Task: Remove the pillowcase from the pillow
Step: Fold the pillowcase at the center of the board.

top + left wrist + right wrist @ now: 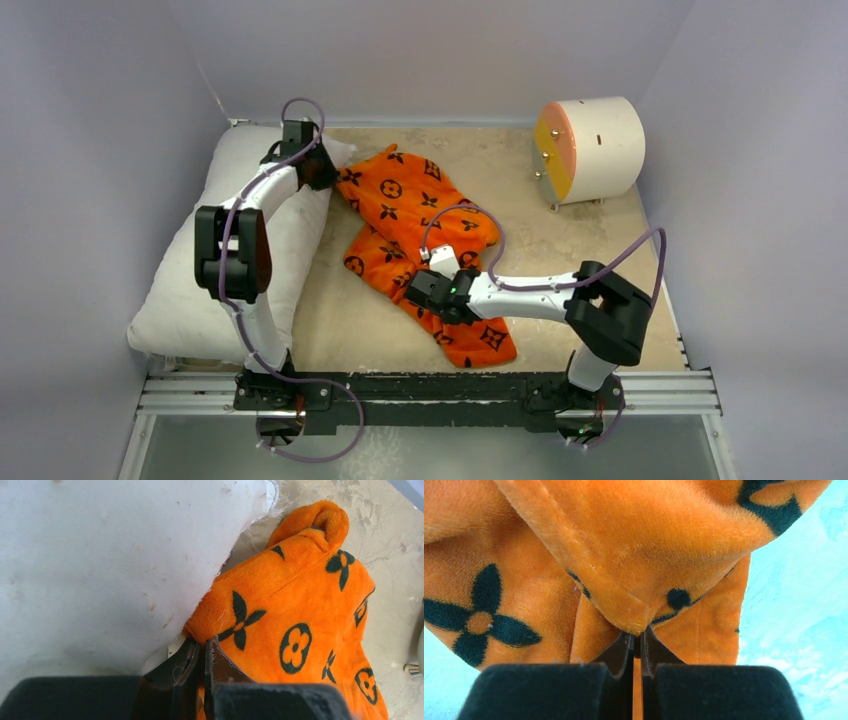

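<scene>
A fold of the soft bright orange, black-flowered fabric pillowcase (420, 212), lying just right of the plump white rectangular pillow (175, 300), is clamped by the right gripper (637, 638); with the left gripper (202, 649) closed at the pillow's far corner, a slow, low pull away from the pillow is advised.

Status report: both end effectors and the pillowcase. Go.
Right end effector shut on orange monogram plush pillowcase. Left end effector shut where it meets plump white pillow. Pillow bare beside it. Nothing blocking.
</scene>
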`<action>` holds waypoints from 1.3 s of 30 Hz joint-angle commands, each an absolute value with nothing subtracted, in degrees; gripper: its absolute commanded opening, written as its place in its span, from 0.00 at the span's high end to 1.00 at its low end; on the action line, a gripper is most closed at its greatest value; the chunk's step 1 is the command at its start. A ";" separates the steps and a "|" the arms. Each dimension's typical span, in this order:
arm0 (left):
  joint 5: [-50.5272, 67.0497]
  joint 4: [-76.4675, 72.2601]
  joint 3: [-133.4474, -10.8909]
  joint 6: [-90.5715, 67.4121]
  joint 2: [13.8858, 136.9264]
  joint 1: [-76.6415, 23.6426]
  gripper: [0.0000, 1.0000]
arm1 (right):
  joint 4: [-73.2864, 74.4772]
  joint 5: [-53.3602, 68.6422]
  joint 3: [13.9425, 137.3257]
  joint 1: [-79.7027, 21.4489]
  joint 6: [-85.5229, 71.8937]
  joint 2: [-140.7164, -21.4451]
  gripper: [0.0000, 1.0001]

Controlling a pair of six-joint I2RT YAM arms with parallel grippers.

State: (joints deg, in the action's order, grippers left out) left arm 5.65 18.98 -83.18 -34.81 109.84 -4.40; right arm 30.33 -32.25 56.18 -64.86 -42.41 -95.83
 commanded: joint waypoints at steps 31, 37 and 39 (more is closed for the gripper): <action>6.56 28.18 -93.29 -30.14 91.71 -2.34 1.00 | 23.26 -23.82 64.38 -38.76 -20.35 -72.68 1.00; 5.25 25.51 -77.06 -28.85 85.84 -2.31 1.00 | 19.37 -12.40 50.53 -39.20 -23.99 -75.31 0.79; 4.82 25.38 -74.26 -28.75 85.36 -2.30 1.00 | 19.79 -12.39 50.07 -39.20 -25.20 -75.98 0.54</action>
State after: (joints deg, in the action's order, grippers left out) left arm 5.30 26.98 -79.11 -30.61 88.47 -2.68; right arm 22.39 -17.76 51.44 -38.98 -22.39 -75.22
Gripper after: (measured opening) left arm 0.027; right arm 0.293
